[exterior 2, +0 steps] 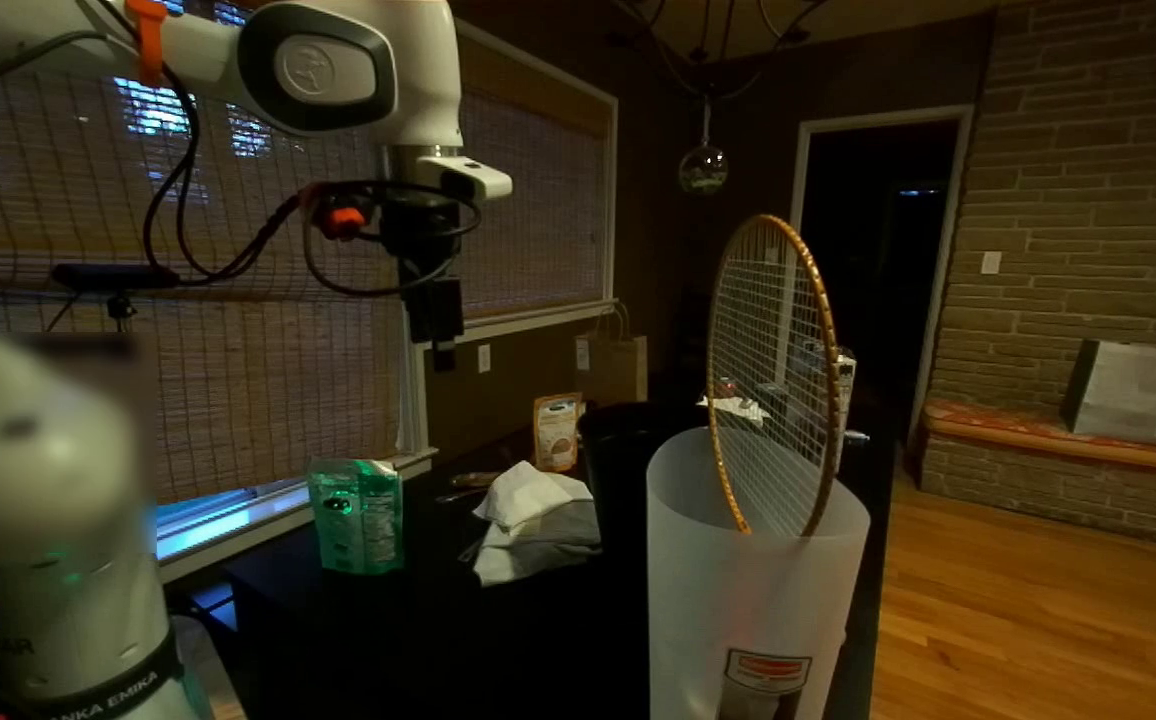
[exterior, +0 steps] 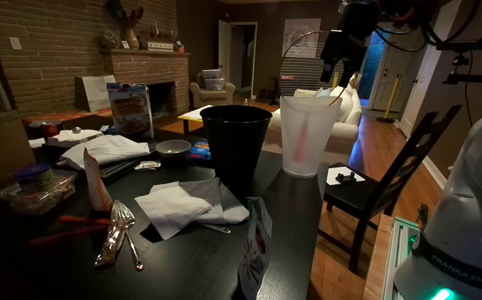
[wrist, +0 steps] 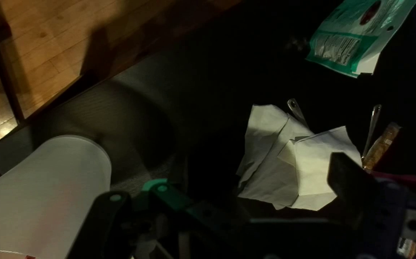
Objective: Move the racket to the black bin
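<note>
The racket has a round orange-brown head with pale strings [exterior: 301, 77] [exterior 2: 770, 400]. It stands head up in the whitish translucent bin [exterior: 310, 160] [exterior 2: 753, 600]. Its reddish handle shows faintly through the bin wall, also in the wrist view [wrist: 51, 216]. The round matte black bin [exterior: 237, 146] [exterior 2: 623, 460] stands upright on the dark table beside the translucent one; its inside is hidden. In the wrist view it is too dark to make out. My gripper [exterior: 336, 79] [exterior 2: 445, 350] [wrist: 256, 174] is open and empty, high above the table, apart from the racket.
Crumpled grey-white cloths [exterior: 195, 204] lie before the black bin. A green pouch [exterior 2: 356, 515] stands near the table's near side. Utensils [exterior: 118, 233], a bowl [exterior: 173, 148] and a tall box [exterior: 129, 108] are also on the table. A black chair [exterior: 362, 191] stands beside the table edge.
</note>
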You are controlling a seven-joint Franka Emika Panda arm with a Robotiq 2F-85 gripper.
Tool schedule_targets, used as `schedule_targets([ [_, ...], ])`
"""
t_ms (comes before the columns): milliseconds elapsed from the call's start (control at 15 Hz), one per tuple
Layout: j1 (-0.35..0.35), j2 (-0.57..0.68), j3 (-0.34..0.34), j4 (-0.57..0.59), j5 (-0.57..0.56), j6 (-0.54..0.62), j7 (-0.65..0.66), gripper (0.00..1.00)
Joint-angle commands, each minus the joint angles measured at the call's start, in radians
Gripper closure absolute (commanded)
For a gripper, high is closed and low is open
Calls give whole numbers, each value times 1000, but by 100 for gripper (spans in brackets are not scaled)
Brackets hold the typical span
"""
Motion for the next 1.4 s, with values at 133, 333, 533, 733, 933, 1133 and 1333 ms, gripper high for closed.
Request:
schedule_targets([
  [133, -16, 4, 11, 3, 10, -3, -10, 0],
  [333, -16, 4, 11, 3, 10, -3, -10, 0],
  [533, -53, 60, -38, 91, 43, 44, 42, 0],
  [733, -94, 144, -104, 243, 50, 69, 58, 0],
  [933, -123, 245, -153, 422, 80, 104, 96, 0],
  [1133, -141, 360, -193, 603, 111, 137, 165, 0],
  [1333, -162, 328, -181, 578, 106, 148, 153, 0],
])
